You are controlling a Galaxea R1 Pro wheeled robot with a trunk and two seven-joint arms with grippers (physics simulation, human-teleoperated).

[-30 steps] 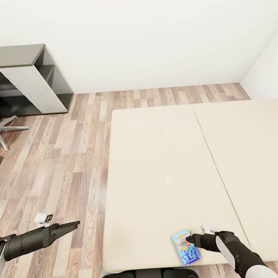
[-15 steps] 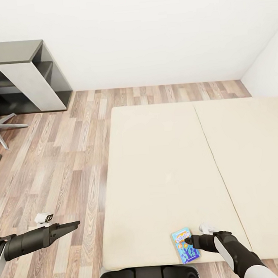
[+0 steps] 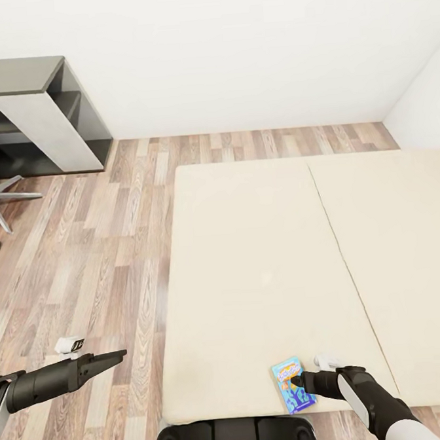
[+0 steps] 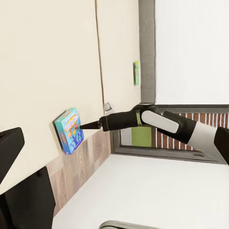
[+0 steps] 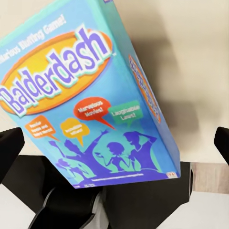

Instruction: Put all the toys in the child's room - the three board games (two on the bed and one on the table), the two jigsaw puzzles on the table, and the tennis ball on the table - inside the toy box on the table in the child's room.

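One blue board game lies flat on the bed, at its near edge right of centre. The right gripper hangs just over it, fingers spread, seemingly not gripping. Over the wood floor at near left, the left gripper is open.

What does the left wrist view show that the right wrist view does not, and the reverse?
Left wrist view alone: a green board game far off on the bed by its dark frame, and the right arm reaching across.
Right wrist view alone: the printed lid up close, reading "Balderdash", with the fingertips spread on either side.
Both: the blue board game on the beige mattress near its edge, at the right gripper.
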